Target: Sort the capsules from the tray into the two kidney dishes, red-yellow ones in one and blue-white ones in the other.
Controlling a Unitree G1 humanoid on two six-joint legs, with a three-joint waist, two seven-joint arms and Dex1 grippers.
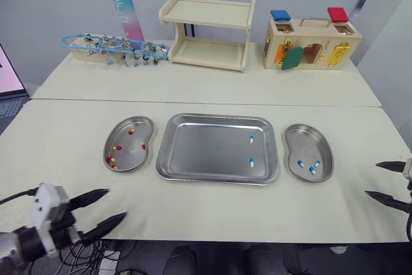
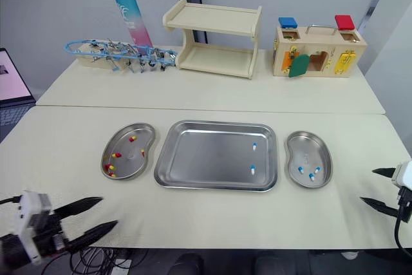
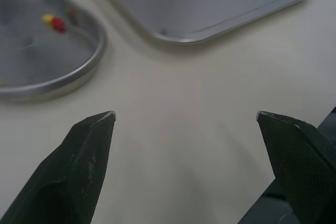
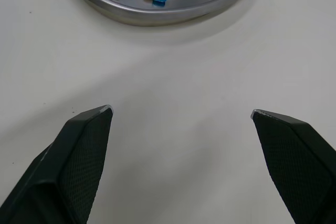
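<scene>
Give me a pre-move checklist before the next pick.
1. tray empty: not ok, two blue-white capsules lie near its right side.
2. right gripper open and empty: ok.
3. left gripper open and empty: ok.
4. right kidney dish holds blue-white only: ok.
5. left kidney dish holds red-yellow capsules only: ok.
6. arm choice: the right one looks nearer to the leftovers, probably ok.
</scene>
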